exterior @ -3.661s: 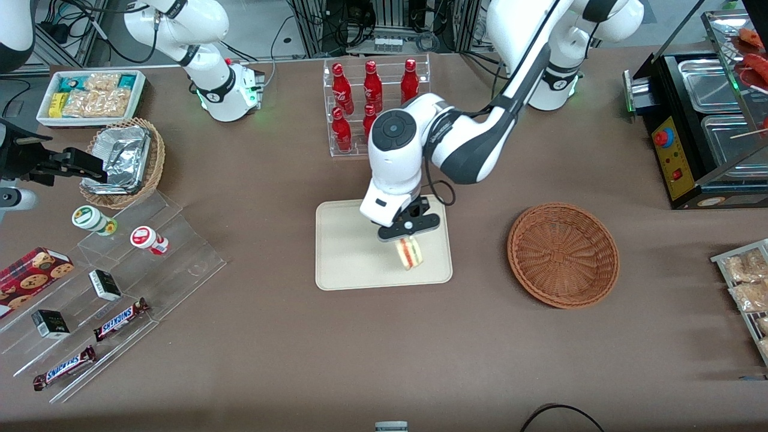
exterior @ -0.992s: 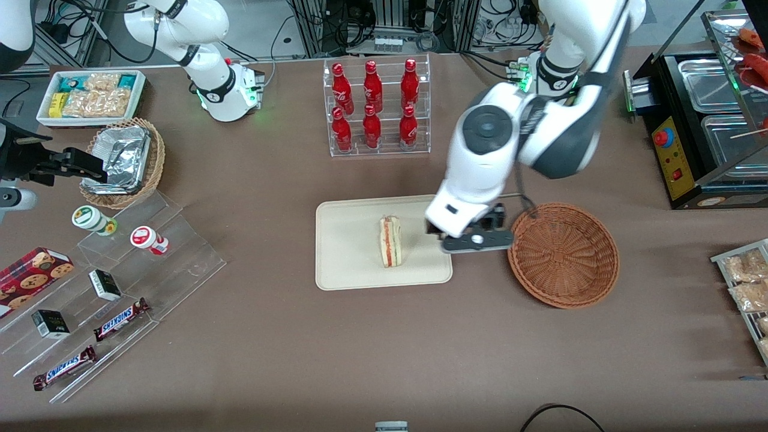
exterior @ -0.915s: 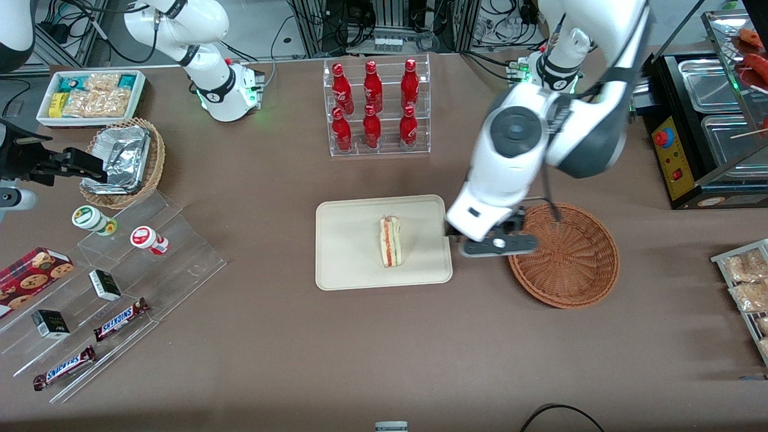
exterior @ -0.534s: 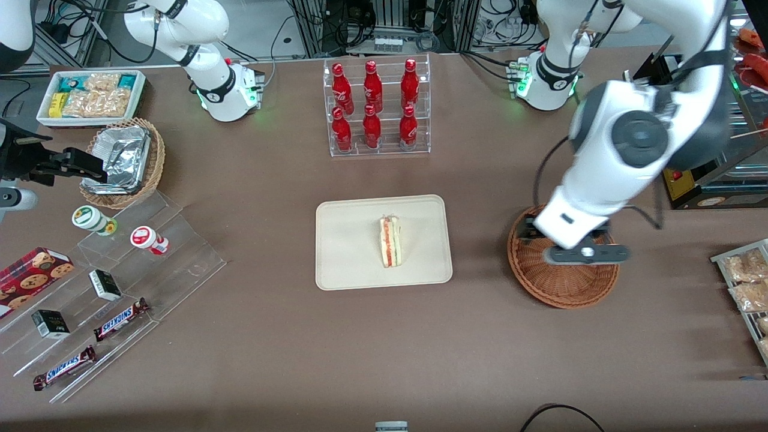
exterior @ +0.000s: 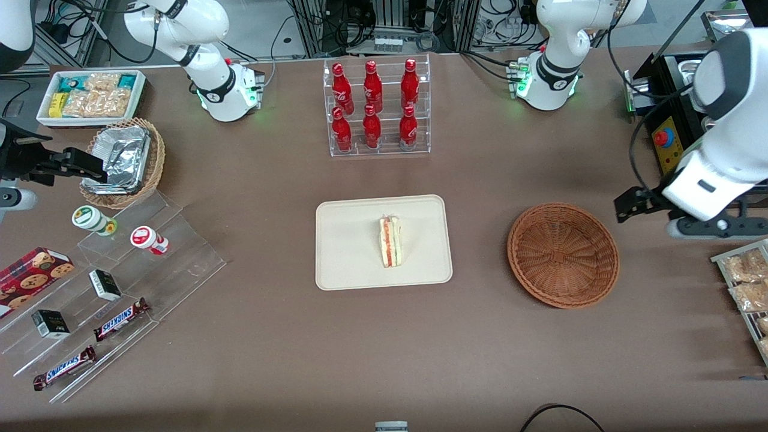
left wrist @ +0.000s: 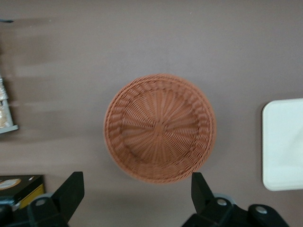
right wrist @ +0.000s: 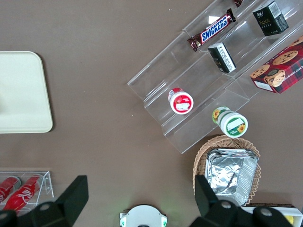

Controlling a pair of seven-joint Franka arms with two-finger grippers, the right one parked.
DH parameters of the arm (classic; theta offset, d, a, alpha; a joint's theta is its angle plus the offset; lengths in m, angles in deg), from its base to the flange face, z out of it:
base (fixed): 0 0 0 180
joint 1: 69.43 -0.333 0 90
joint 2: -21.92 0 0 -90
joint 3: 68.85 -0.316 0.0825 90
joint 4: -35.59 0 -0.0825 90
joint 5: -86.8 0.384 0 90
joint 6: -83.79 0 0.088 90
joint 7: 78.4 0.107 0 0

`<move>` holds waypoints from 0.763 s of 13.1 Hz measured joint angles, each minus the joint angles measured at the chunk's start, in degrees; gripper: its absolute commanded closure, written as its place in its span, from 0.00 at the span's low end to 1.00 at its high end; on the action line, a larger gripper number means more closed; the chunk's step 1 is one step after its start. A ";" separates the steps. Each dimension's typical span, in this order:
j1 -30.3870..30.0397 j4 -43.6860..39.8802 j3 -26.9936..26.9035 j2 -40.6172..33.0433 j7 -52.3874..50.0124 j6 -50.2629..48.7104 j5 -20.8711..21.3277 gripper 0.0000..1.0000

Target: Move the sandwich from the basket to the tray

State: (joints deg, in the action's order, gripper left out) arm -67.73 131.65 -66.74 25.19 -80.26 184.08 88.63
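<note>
Sandwich (exterior: 390,242) standing on edge on the tray (exterior: 348,264), filling stripe up. Basket (exterior: 563,255) beside the tray, toward the working arm's end of the table (exterior: 384,348). Gripper (left wrist: 137,201), fingers spread apart, holds nothing, raised above the table near the basket.

Sandwich (exterior: 390,242) on tray (exterior: 348,252); claw (exterior: 708,227) nr basket (exterior: 563,255)

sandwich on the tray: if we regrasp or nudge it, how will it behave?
The sandwich is probably soft: pale bread would dent under a squeeze. It stands on a narrow edge on the tray, so a nudge may tip it. Likely light. The end effector is open, high above the basket.
</note>
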 measured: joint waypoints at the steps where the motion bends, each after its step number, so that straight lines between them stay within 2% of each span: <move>1: -0.33 -0.63 0.00 -0.62 0.68 -1.94 -0.01 0.00; 5: -0.37 -3.57 0.06 -2.70 1.19 -7.97 -0.01 0.00; 10: -0.40 -4.15 -0.41 -3.58 1.32 -8.78 -0.01 0.00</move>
State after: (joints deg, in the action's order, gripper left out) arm -68.13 127.50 -67.15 21.61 -78.95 175.30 88.62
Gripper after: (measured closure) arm 0.000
